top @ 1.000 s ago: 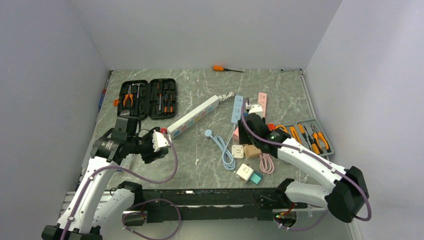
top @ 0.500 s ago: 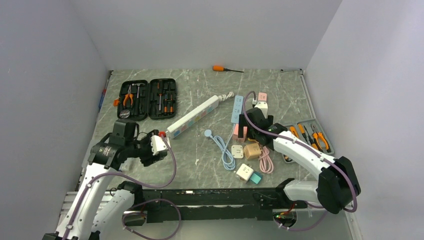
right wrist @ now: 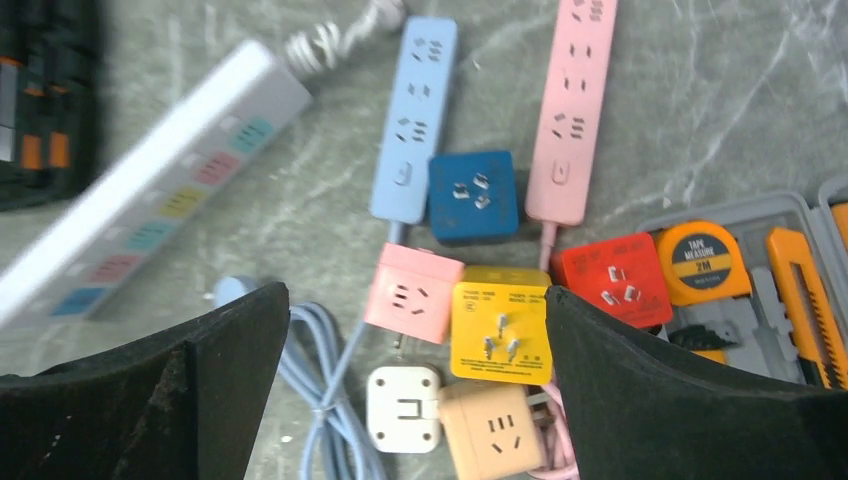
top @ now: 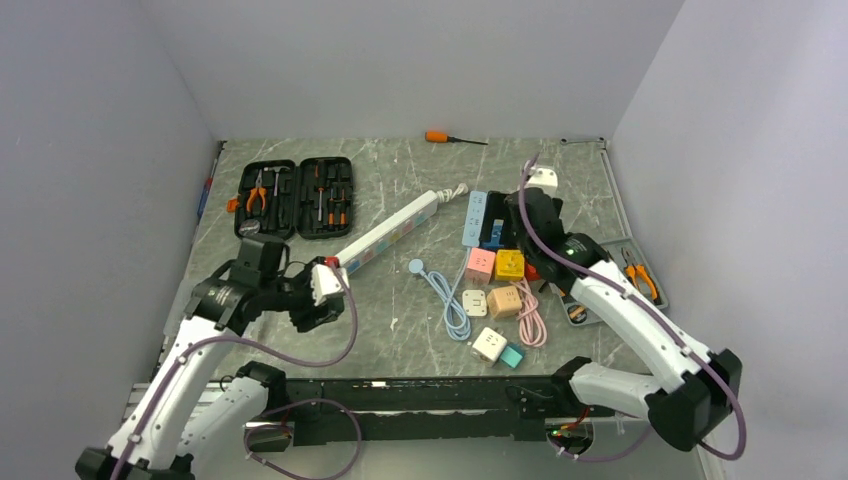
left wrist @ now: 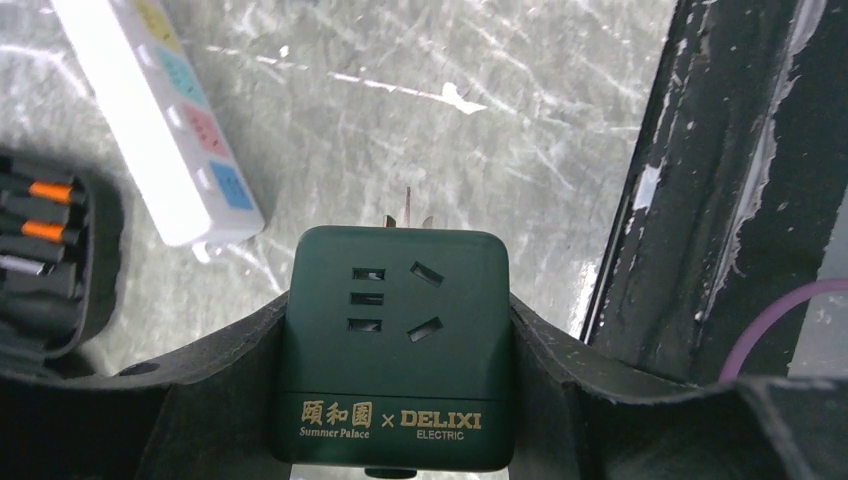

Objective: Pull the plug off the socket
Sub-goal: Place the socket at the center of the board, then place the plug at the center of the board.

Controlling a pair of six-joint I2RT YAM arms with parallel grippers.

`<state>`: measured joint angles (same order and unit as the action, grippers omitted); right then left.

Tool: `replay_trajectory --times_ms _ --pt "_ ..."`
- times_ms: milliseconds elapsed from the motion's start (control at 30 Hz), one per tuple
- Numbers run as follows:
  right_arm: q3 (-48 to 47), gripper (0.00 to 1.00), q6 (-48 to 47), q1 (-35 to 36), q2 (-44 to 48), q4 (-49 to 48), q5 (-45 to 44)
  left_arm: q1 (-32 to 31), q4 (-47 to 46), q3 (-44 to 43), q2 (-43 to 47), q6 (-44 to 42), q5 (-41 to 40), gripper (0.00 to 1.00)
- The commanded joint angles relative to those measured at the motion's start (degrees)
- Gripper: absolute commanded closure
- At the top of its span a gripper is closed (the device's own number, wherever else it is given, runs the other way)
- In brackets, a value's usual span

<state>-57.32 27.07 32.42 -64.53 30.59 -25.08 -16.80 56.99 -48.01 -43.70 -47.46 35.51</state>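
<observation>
L gripper is clamped on a dark green cube plug. Its pins are bare and plugged into nothing, near the end of the white power strip but not touching it. R gripper has jaws wide apart, nothing held, and hangs over a cluster on the table: pink cube beside yellow cube, dark blue cube betw. blue strip & pink strip, red cube next to a tape measure.
</observation>
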Motion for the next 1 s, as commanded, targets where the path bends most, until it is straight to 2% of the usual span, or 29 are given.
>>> replay_trajectory --times_ms 0,167,367,667,967 --pt "-3.15 0.00 0.81 0.36 3.71 3.30 3.52 -7.18 -8.29 -2.20 -4.74 7.99 -2.61 1.00" --pt "-1.49 0.00 2.38 2.05 4.24 5.06 4.38 -16.11 -12.66 -5.16 -12.03 13.01 -7.16 1.00" --pt "0.50 0.00 3.57 2.18 7.46 7.16 3.31 -22.38 -17.21 -10.80 -20.60 16.67 -9.67 1.00" --pt "3.06 0.00 6.25 2.13 10.80 9.34 3.29 -32.35 -16.82 -18.74 -36.75 20.77 -18.51 1.00" --pt "2.55 0.00 5.42 2.03 10.25 11.33 1.68 -37.39 -24.80 -16.12 -44.61 25.00 -18.53 1.00"
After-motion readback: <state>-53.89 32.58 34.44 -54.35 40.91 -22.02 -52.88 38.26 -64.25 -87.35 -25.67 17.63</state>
